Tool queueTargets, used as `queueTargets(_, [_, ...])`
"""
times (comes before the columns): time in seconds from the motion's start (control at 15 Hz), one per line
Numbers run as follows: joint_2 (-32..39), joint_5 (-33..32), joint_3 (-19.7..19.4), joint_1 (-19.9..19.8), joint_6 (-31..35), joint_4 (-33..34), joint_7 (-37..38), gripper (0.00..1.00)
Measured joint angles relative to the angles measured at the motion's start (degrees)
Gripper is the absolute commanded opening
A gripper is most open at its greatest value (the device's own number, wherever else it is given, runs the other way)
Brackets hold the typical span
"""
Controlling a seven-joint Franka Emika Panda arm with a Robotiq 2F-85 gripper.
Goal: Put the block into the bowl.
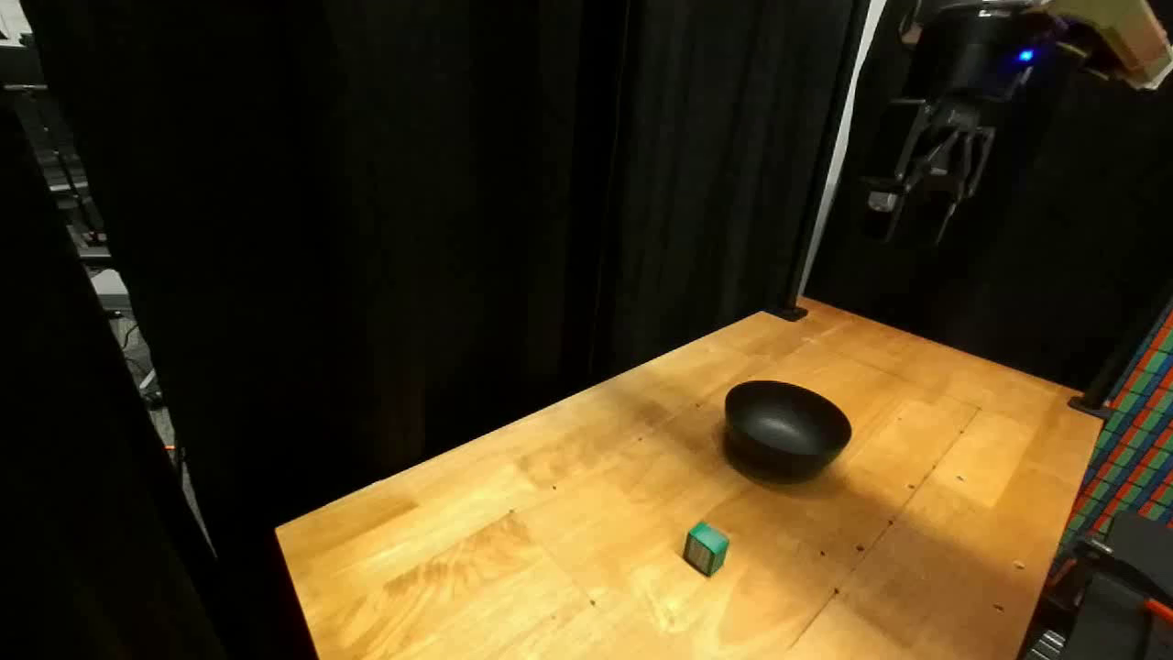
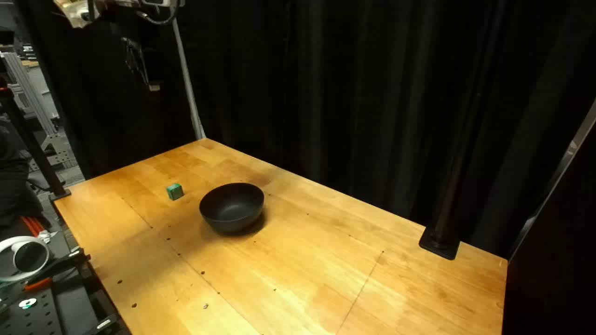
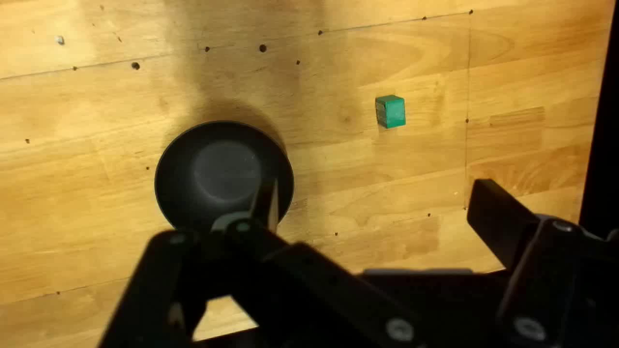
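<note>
1. on the left in an exterior view, we have a dark curtain hanging beyond the far left edge of the table.
2. next comes the block, a small green cube resting alone on the near part of the table. we judge that its placing has not begun: it has yet to be gripped, lifted or carried.
3. a little farther right and farther back, we find the bowl, black, upright and apart from the block. we see nothing inside it, so the goal is unmet; in our judgement it can stay where it stands.
4. at the right, high above the table, are the jaws. the wrist view shows them spread wide with nothing held between them, so we take them to be ready for a pick.
5. as we read it, the whole task is left: line up over the block, lower, grip, lift, cross to the bowl, then let go inside its rim.
</note>
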Motion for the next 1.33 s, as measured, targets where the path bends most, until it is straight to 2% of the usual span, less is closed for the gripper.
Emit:
queueTargets(0.67, [-0.13, 0.00, 0.00, 0.00, -0.05, 0.53, 0.00, 1.00])
queueTargets(0.87, [1.16, -0.41, 1.57, 0.08, 1.00, 0.48, 1.21, 1.00])
queueTargets(1.07, [5.84, -0.63, 5.43, 1.65, 4.49, 0.67, 3.19, 1.00])
queueTargets(1.33, [15.91, -0.63, 9.30, 5.49, 10.29, 2.42, 3.59, 1.00])
